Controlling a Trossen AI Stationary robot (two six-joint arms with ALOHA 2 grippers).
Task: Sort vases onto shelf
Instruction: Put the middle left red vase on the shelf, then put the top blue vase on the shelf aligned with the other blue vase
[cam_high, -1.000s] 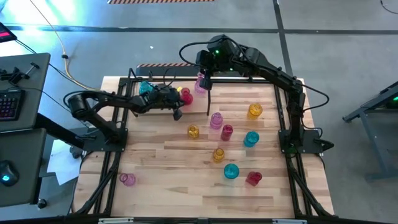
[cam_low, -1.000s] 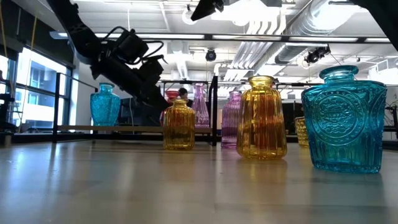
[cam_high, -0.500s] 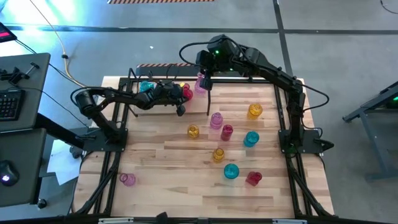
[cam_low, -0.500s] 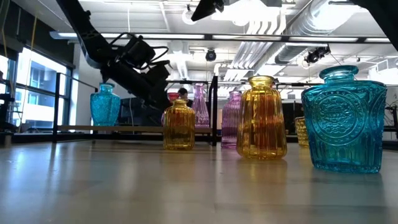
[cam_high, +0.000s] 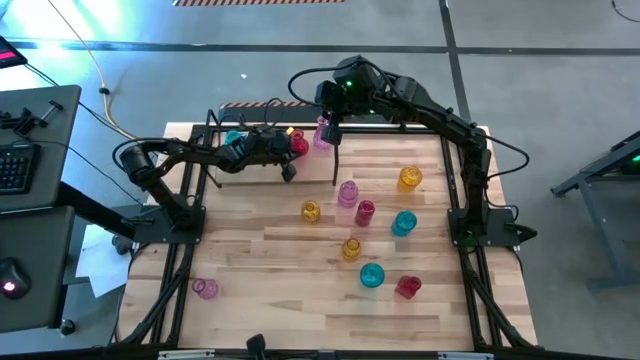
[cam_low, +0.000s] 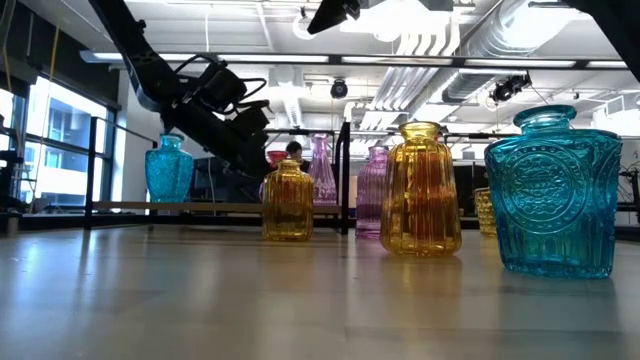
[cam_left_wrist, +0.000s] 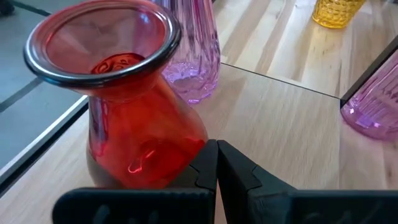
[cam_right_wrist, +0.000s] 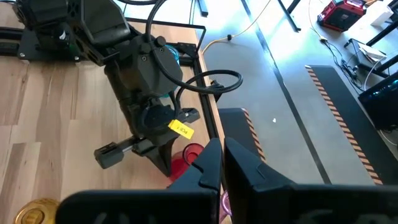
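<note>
A red vase (cam_left_wrist: 124, 118) with a flared rim stands upright on the shelf (cam_high: 334, 165) plank at the table's far left, next to a pink vase (cam_left_wrist: 196, 56). My left gripper (cam_left_wrist: 217, 163) is shut and sits low beside the red vase (cam_high: 299, 145). A cyan vase (cam_high: 232, 138) stands farther left on the shelf. My right gripper (cam_right_wrist: 221, 163) hangs shut high above the shelf's right end (cam_high: 328, 128), touching nothing. My left gripper lies with the outer side of one shut finger (cam_left_wrist: 205, 163) against the red vase's lower body (cam_left_wrist: 181, 152). The fingers come slanting down from the table's left. The vase stays upright with its base on the shelf plank.
Several yellow, pink, red and cyan vases stand on the table's middle and right (cam_high: 365, 212), and a pink one near the front left (cam_high: 205, 288). In the low view a small yellow vase (cam_low: 288, 200) stands in front of the left gripper. Bare tabletop lies at the near left (cam_high: 250, 290).
My left gripper, still shut, has moved level toward the table's far edge. The red vase has slid a little the same way on the shelf, staying upright.
</note>
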